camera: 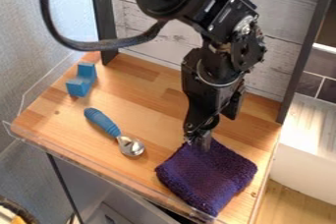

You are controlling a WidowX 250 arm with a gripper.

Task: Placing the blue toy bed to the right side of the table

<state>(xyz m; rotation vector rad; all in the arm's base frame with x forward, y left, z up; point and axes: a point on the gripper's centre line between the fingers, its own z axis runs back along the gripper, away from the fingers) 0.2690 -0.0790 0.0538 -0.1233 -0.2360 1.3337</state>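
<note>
At far left of the table (148,95) sits the bed (81,79), blue, w/ its two ends raised & a dip betw. them. Pincer (202,140) is well apart from it, low at the near right, over the far corner of the cloth (207,175). So from pincer, bed lies left & far, more left than far. Bed's long axis runs roughly near to far, w/ the far end leaning a bit right, i.e. across the line to the pincer rather than along it. Only the one arm (226,36), so no choice of which is nearer.

Pincer state: can't tell if apart, together or clamped on a bit of cloth; whether it touches the cloth is unclear too. Bed is def. not in its grip.

Spoon (117,133) lies w/ handle toward far left, bowl toward near right, just on the near side of the straight path, so a low sweep could clip it; better go up 1st, then across. Task looks to be at the start, bed being on the wrong side. Next step, prob.: over to bed, w/ the pincer turned to close across its narrow width.

Count: 1 bed, 1 spoon, 1 cloth, 1 table, 1 arm, 1 pincer.
</note>
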